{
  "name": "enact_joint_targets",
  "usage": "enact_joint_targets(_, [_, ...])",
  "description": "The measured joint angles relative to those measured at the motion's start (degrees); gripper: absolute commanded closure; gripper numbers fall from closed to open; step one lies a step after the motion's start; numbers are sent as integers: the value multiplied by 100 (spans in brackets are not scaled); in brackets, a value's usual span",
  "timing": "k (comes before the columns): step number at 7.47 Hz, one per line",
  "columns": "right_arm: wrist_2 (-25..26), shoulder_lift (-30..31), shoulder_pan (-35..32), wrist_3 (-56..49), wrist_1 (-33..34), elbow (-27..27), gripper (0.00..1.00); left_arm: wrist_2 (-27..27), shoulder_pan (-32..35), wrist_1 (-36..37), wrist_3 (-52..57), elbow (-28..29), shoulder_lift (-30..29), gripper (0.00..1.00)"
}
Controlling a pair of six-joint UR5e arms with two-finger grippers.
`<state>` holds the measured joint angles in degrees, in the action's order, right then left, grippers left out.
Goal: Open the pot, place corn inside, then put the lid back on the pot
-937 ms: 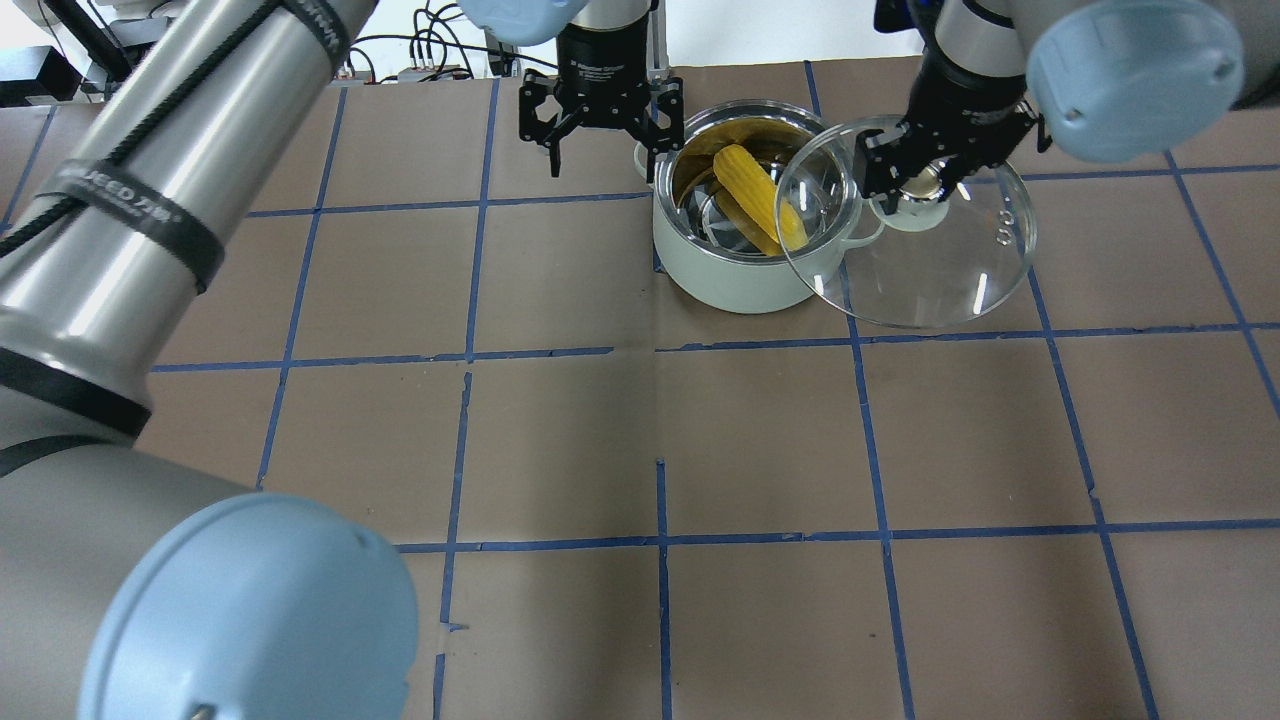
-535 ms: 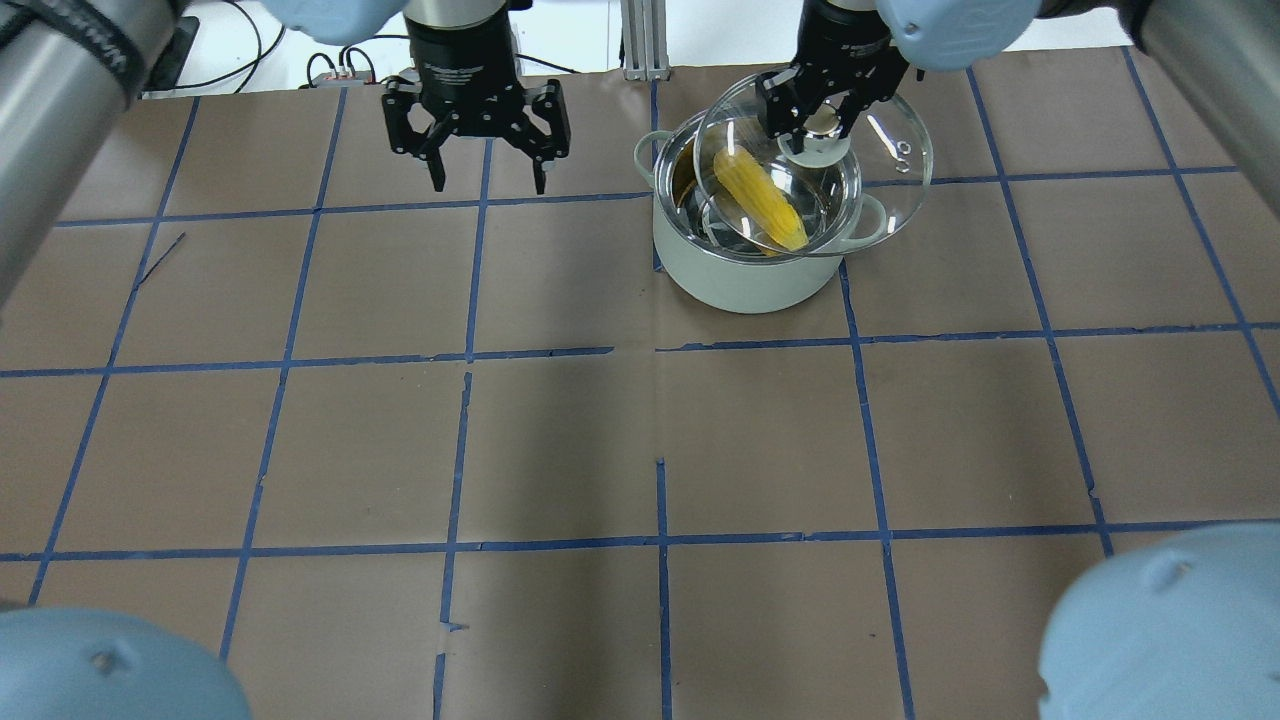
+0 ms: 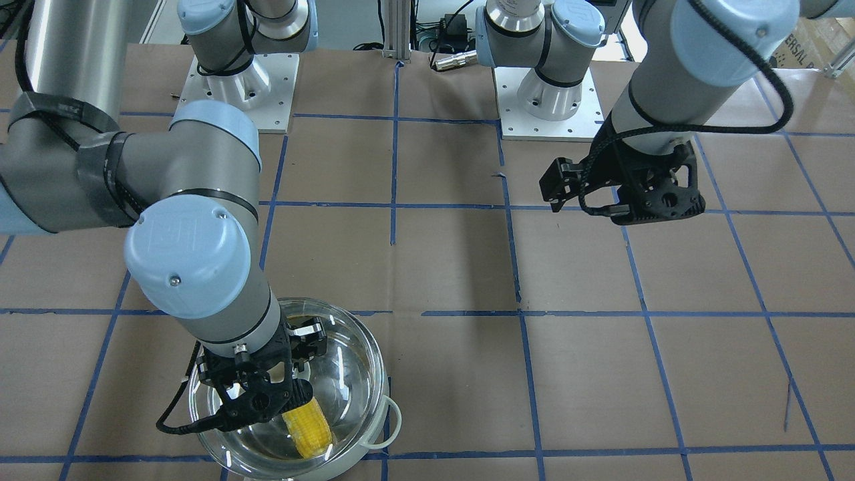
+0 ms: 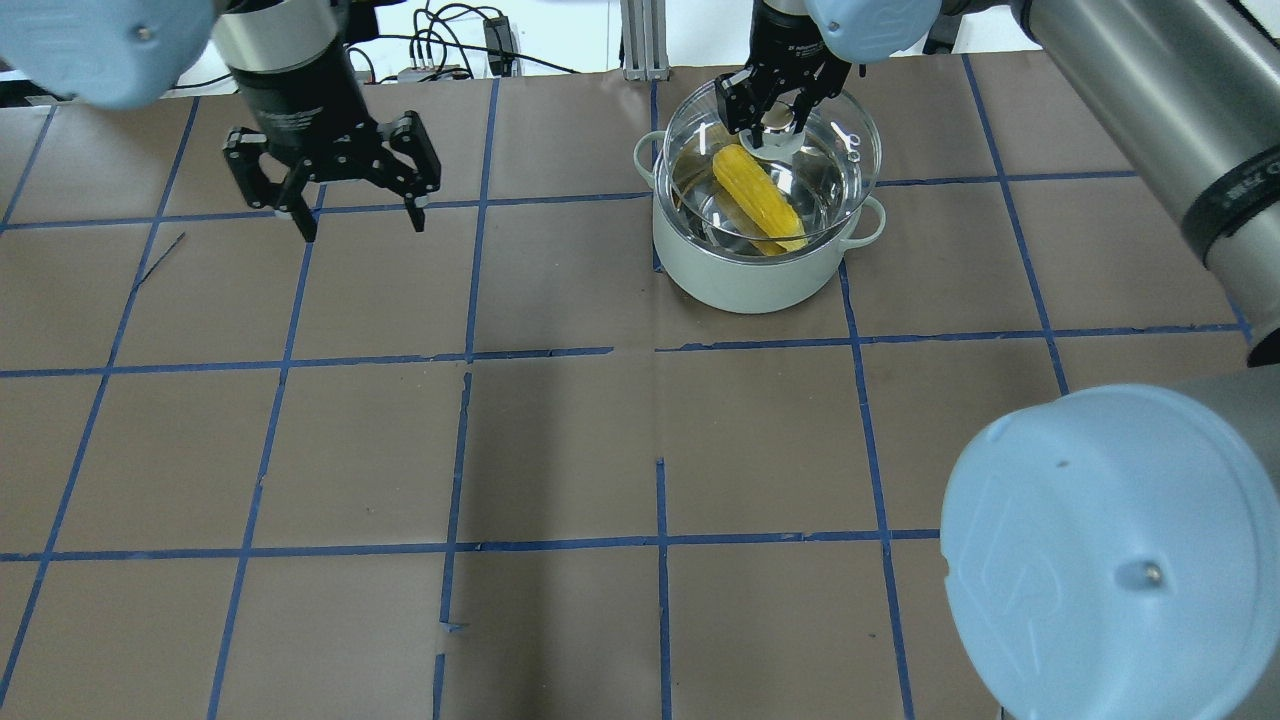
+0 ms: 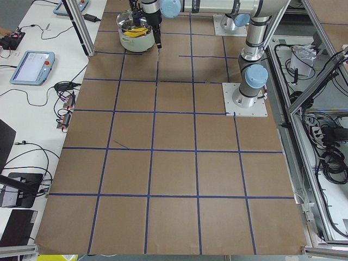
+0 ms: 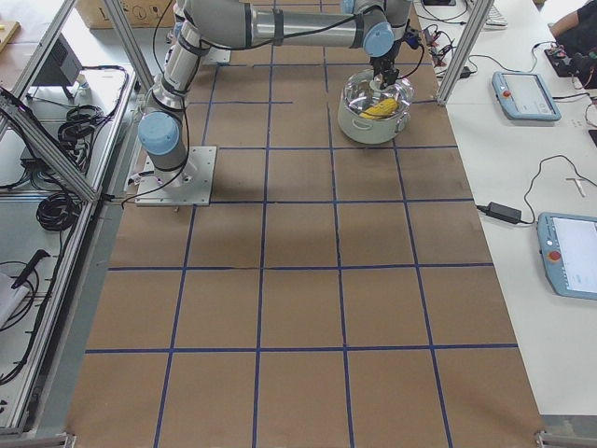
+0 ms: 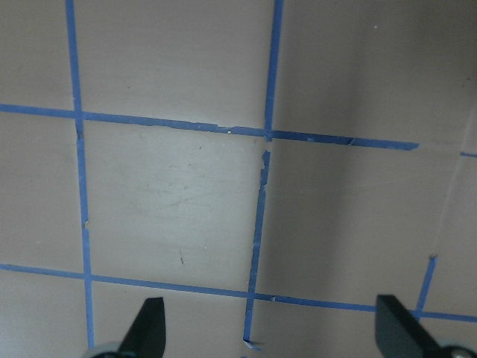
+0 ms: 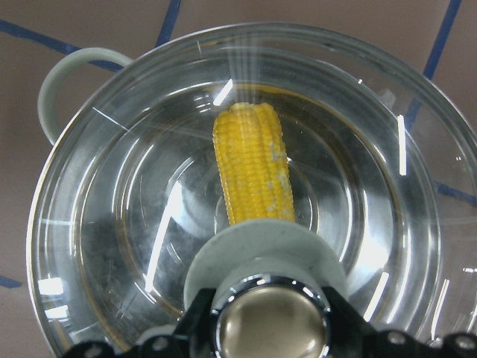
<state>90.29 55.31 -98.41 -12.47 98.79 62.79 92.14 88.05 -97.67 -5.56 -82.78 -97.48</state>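
Observation:
The pale green pot (image 4: 740, 282) stands at the table's far side, right of centre. The yellow corn (image 4: 760, 200) lies slanted inside it. My right gripper (image 4: 775, 122) is shut on the knob of the clear glass lid (image 4: 842, 160) and holds the lid over the pot's mouth, a little off toward the far right. I cannot tell whether the lid rests on the rim. The right wrist view shows the knob (image 8: 268, 313), the corn (image 8: 253, 171) under the glass and a pot handle (image 8: 65, 74). My left gripper (image 4: 360, 222) is open and empty, well left of the pot.
Brown paper with a grid of blue tape (image 4: 660, 345) covers the table. The left wrist view shows only paper and tape under the open left gripper (image 7: 272, 328). Both arm bases (image 3: 548, 100) stand at the near edge. Cables lie beyond the far edge.
My right gripper has carried the lid leftward from beside the pot to over its mouth. My left gripper, still open, has moved left, away from the pot.

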Motion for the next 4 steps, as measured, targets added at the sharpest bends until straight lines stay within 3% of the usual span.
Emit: enact_joint_targets(4, [-93, -145, -7, -45, -12, -6, 69, -13, -141, 242, 236, -303, 279, 0])
